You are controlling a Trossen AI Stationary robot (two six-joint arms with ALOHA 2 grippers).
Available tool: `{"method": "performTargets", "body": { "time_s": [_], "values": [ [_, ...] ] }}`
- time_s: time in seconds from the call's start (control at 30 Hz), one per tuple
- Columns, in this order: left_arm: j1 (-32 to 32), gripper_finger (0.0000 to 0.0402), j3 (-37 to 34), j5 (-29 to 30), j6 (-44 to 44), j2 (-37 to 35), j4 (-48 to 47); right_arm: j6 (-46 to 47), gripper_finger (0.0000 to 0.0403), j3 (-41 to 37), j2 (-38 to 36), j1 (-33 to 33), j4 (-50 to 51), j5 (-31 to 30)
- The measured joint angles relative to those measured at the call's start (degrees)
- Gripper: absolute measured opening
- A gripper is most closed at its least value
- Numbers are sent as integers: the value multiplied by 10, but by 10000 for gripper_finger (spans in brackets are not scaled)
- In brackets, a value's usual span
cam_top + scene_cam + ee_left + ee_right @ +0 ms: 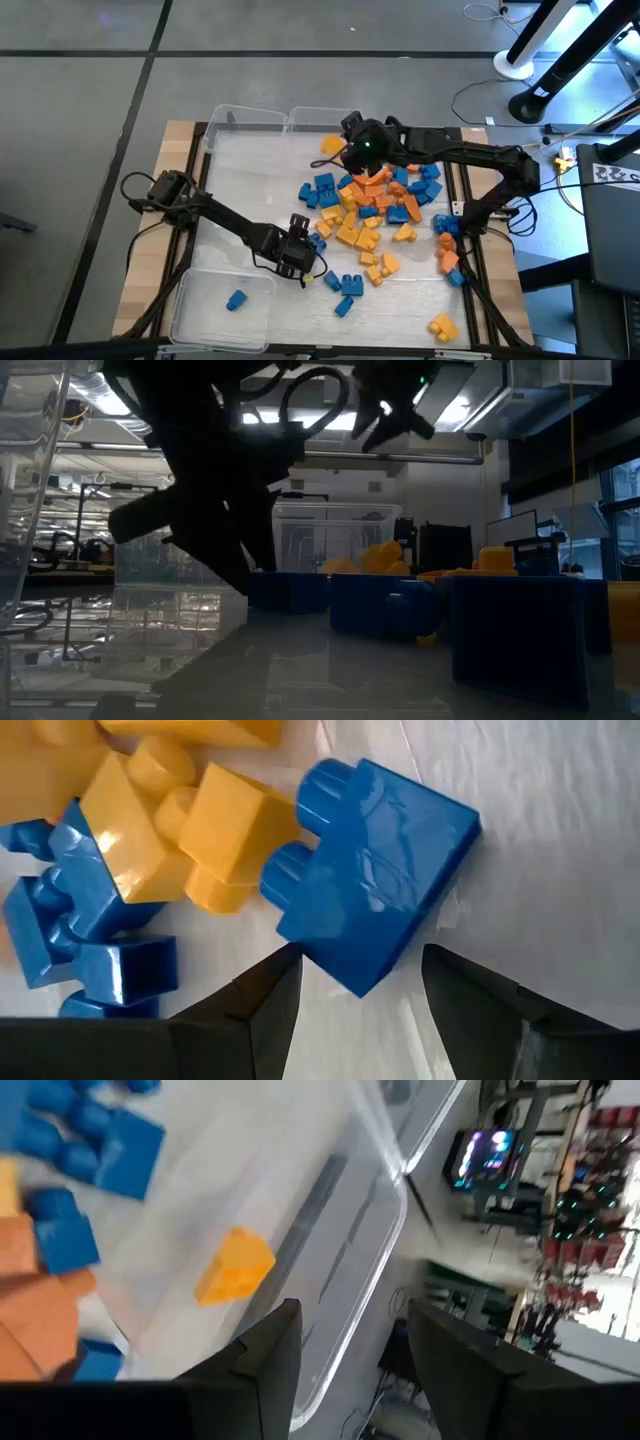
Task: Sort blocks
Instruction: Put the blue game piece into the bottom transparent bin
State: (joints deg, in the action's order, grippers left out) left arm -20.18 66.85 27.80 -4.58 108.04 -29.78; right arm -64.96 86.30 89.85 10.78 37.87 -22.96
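Observation:
The blocks [372,208] lie as a loose pile of blue, orange and yellow bricks on the middle and right of the table. My left gripper [303,252] is low at the pile's near-left edge and open. A blue two-stud block [372,870] lies flat on the table just ahead of it, its near corner between the fingertips [360,956]. My right gripper [352,138] hovers open over the far side, by a far bin. It is empty, and a yellow block [235,1266] lies below it in that bin.
Two clear bins [245,122] stand side by side at the far edge, the right one [318,120] holding the yellow block [332,146]. A third bin [205,320] at the near left holds one blue block [236,299]. Stray blocks [443,326] lie near the right edge.

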Motion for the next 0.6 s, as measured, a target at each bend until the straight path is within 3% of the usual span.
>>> {"method": "performTargets", "body": {
  "time_s": [0.37,0.6],
  "values": [
    [12,196,0,30,-20,2,31,98,182,0,-36,-83,27,4],
    [28,168,0,30,-35,20,42,174,182,0,-36,-136,120,65]
  ]
}}
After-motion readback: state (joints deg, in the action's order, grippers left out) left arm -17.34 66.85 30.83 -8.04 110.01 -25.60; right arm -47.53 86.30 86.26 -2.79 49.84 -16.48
